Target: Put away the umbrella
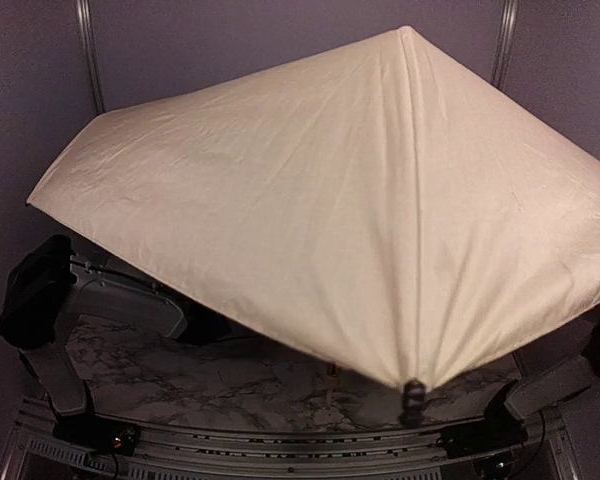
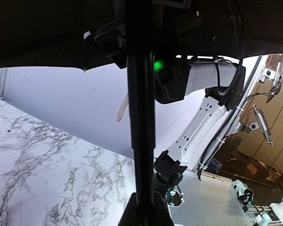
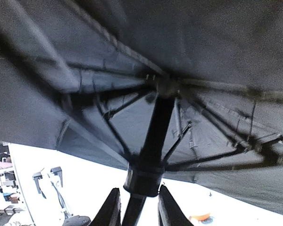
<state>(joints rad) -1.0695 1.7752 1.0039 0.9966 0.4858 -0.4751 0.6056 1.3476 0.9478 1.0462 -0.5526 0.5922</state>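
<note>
Umbrella (image 1: 310, 200), open, held in the air above the table (image 1: 230, 380); in the top view its cream canopy (image 1: 230, 150) fills most of the field, peak toward the upper right, and one dark rib tip (image 1: 413, 392) hangs low over the near table edge.

Underside black in both wrist views; ribs (image 3: 113, 127) fan out from the hub where the shaft (image 3: 155, 127) meets the fabric; a black collar (image 3: 142, 180) sits on the shaft just above the right gripper (image 3: 138, 189).

Right gripper: its two fingers (image 3: 108, 209) stand on either side of the shaft below the collar; jaws apart, with a narrow gap visible on at least one side.

Left gripper (image 2: 144, 212): the shaft rises straight up from the bottom middle of the left wrist view; fingers and shaft merge there into one dark mass, so whether the jaws are clamped cannot be told.

Left arm (image 1: 110, 300) reaches in under the canopy's left edge; right arm (image 2: 203, 127), white with a green light (image 2: 157, 65), stands just beyond the shaft.

Table: white marble with grey veins; a plain grey wall (image 1: 230, 40) behind.
</note>
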